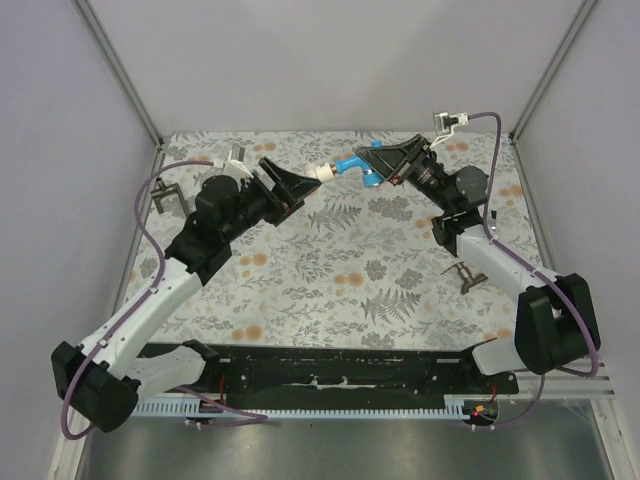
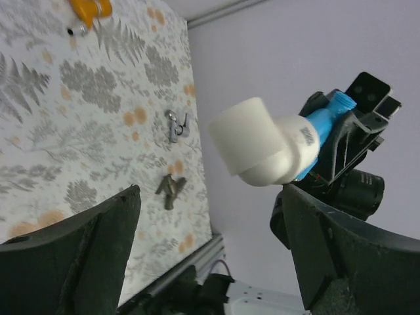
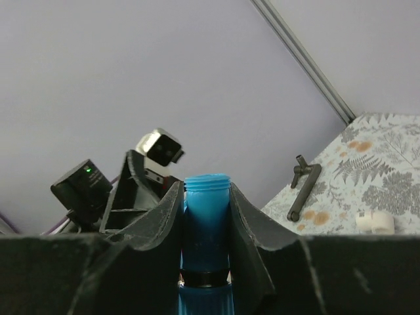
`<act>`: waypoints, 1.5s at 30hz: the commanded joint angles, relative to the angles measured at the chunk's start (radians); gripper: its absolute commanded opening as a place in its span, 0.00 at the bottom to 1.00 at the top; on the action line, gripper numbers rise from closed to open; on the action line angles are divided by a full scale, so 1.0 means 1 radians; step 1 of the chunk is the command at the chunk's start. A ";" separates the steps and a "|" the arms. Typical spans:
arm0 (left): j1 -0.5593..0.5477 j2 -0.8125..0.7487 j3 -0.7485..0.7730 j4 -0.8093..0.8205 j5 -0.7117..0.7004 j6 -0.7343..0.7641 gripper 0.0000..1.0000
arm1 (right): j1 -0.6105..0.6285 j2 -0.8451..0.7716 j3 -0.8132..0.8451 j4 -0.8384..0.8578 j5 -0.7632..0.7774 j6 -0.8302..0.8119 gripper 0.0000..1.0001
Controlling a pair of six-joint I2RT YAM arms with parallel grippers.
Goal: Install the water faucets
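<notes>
Mid-air above the bench [image 1: 330, 260], the two arms meet nose to nose. On the right arm [image 1: 478, 250], the right jaws are clamped tight on the blue faucet [image 1: 356, 165], pinching its body from both sides, and its threaded end pokes up between them in the wrist view. A white elbow fitting [image 2: 259, 141] sits on the faucet's other end, joined to it and aimed at the left arm [image 1: 205, 235]. The left jaws are spread wide with nothing gripped; the white elbow is just beyond the tip of the right-hand finger. Down on the flowered bench, the orange faucet [image 2: 90, 8] lies at the top edge of the left wrist view, well apart from the action. One dark metal piece [image 1: 463, 272] rests beside the right arm, another [image 1: 165, 196] sits near the left edge, and a loose white fitting [image 3: 375, 222] lies near that one
</notes>
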 commanded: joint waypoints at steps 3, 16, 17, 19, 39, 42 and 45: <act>0.001 0.065 -0.038 0.184 0.145 -0.421 0.92 | 0.003 0.033 0.031 0.285 -0.030 -0.012 0.00; 0.001 0.031 -0.101 0.430 0.091 -0.534 0.89 | 0.014 0.052 0.012 0.344 -0.031 0.002 0.00; 0.001 0.034 -0.100 0.438 0.088 -0.533 0.89 | 0.015 0.055 0.012 0.348 -0.031 0.005 0.00; 0.001 0.037 -0.094 0.419 0.085 -0.522 0.88 | 0.022 0.056 0.012 0.356 -0.031 0.007 0.00; 0.009 0.051 -0.160 0.562 0.007 -0.545 0.68 | 0.061 0.040 -0.049 0.358 -0.053 0.002 0.00; 0.009 0.057 -0.166 0.590 0.015 -0.551 0.60 | 0.064 0.033 -0.057 0.341 -0.051 0.008 0.00; 0.009 0.060 -0.169 0.619 0.029 -0.547 0.49 | 0.069 0.024 -0.061 0.302 -0.040 0.011 0.00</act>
